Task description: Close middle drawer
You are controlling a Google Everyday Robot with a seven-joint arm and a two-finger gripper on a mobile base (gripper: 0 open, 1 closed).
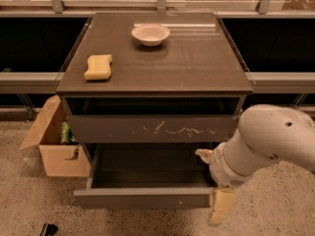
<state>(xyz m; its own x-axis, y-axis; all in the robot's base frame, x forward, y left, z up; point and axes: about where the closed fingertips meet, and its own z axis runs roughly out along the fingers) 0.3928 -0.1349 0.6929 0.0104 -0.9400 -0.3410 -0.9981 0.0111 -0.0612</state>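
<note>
Middle drawer point(142, 198) stands pulled out, end effector point(220, 206) at its front's right corner, gripper open.

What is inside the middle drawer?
Only its bare dark floor shows in the middle drawer. The rear is hidden under the scratched drawer; the gripper, at its right end, covers that corner.

The counter point(197, 58) has a smooth, dark grey-brown top with a light gloss. The middle drawer point(147, 198) has a matt, plain front, while the upper drawer front point(152, 128) shows white scratches. The bowl point(150, 34) looks smooth and shiny. The yellow sponge point(98, 67) is matt and porous. The box point(54, 156) is dull brown cardboard. The floor point(275, 210) is speckled like stone. The arm point(270, 141) has a smooth white shell, probably plastic; its gripper point(212, 182), at the right end of the middle drawer, has cream, matt parts.
</note>
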